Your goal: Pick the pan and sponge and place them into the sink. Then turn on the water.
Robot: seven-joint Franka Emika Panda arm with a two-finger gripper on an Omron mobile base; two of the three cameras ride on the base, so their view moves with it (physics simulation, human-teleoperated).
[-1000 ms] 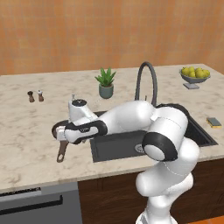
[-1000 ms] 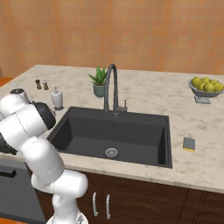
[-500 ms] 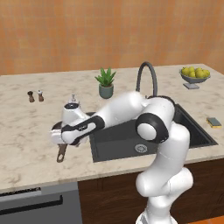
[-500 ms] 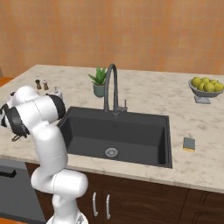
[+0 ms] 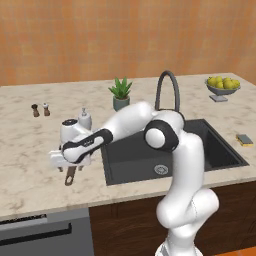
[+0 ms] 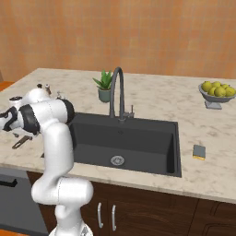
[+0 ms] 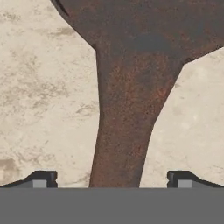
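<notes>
Left of the sink [image 5: 225, 150], the gripper [image 7: 112, 179] sits low over the pan [image 7: 131, 87] handle on the counter [image 5: 30, 170], fingers spread wide either side, not touching. Sponge [image 5: 244, 139] lies right of the basin.

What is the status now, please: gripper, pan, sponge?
Gripper open, fingertips either side of the pan handle, not closed. Pan on the counter left of the sink. Sponge on counter right of sink.
</notes>
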